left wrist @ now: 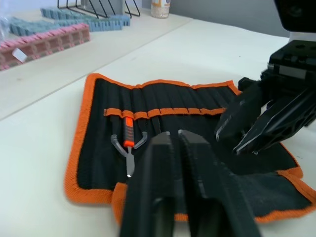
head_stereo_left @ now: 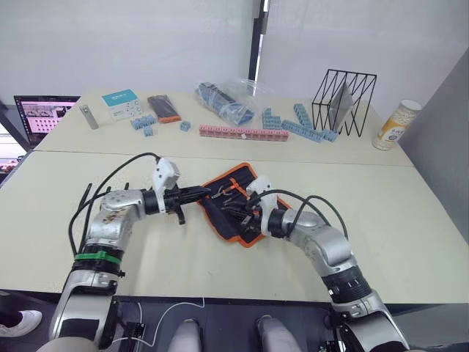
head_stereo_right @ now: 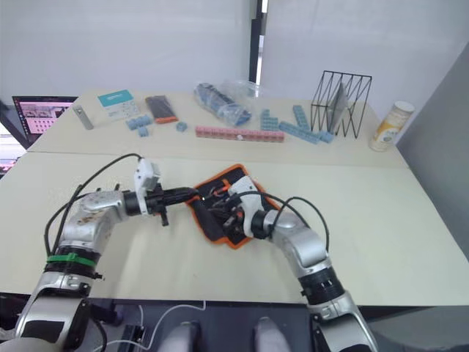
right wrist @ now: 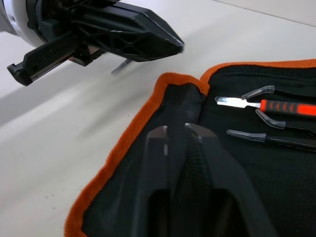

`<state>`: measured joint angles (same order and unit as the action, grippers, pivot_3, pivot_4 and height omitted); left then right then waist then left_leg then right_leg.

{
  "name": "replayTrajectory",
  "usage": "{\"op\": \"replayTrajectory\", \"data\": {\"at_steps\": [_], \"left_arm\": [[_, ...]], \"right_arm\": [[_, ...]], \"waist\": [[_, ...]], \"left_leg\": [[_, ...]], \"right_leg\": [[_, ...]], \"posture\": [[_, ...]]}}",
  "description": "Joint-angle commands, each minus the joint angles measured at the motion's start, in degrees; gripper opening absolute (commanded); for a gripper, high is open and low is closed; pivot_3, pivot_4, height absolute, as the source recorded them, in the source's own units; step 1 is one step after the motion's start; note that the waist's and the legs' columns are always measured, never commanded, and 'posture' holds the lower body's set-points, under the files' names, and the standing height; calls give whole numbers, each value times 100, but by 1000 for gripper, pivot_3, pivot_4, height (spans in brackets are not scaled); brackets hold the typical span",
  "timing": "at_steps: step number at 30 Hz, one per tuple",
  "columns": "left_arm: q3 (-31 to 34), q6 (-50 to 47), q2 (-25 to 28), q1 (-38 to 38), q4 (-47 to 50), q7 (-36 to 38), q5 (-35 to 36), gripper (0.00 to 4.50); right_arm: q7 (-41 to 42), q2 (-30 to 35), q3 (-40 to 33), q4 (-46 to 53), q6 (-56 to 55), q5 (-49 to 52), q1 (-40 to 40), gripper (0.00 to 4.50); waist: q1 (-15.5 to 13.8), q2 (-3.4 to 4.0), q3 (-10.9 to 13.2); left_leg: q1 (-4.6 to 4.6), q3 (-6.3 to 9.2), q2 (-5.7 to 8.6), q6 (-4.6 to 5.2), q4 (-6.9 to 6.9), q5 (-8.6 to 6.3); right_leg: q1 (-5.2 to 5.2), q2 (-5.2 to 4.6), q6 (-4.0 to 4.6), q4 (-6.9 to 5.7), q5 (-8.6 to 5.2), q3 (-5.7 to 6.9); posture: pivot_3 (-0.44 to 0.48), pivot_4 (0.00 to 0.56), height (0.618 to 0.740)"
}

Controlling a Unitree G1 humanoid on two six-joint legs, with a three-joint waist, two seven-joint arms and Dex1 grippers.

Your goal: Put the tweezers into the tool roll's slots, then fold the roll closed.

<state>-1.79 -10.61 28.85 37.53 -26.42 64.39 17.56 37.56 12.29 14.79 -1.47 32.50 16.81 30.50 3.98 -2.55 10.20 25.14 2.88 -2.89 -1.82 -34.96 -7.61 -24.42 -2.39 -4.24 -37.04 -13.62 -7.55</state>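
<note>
The tool roll (head_stereo_left: 236, 204) lies open at the centre of the frame on the near bench (head_stereo_left: 410, 242). The left tool (head_stereo_left: 209, 192) reaches in from centre left, over the roll's left edge; the right tool (head_stereo_left: 245, 215) sits over the roll's lower right part. Tweezers (left wrist: 129, 148) lie in the slots (left wrist: 168, 111) of the roll. On the far bench (head_stereo_left: 73, 136) across the upper frame lie a row of blocks (head_stereo_left: 244, 133) in the middle, a wire rack (head_stereo_left: 344, 103) to its right, a can (head_stereo_left: 396, 125) at far right, and a bar (head_stereo_left: 89, 116) at upper left.
</note>
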Motion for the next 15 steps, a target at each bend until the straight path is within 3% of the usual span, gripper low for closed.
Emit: {"op": "replayTrajectory", "data": {"at_steps": [1, 9, 15], "left_arm": [[-164, 184, -136, 272, -283, -273, -360, 0], [-618, 410, -362, 272, -1024, -552, -1106, 0], [-679, 575, -418, 95, -1348, -624, -1276, 0]], "right_arm": [[104, -82, 102, -48, -372, -140, -21, 9], [234, -208, 276, -548, -473, -344, -237, 9], [806, -65, 675, -261, 42, -212, -518, 9]], "waist": [[7, 0, 0], [1, 0, 0], [12, 5, -19]], "left_leg": [[0, 2, 0, 0, 0, 0], [1, 11, 2, 0, 0, 0], [-44, 15, 1, -1, 4, -1]], "right_leg": [[0, 0, 0, 0, 0, 2], [5, 0, 3, 1, -1, 11], [44, 0, 11, 1, -7, 15]], "posture": [[0, 150, 740], [0, 150, 740], [0, 150, 740]]}}
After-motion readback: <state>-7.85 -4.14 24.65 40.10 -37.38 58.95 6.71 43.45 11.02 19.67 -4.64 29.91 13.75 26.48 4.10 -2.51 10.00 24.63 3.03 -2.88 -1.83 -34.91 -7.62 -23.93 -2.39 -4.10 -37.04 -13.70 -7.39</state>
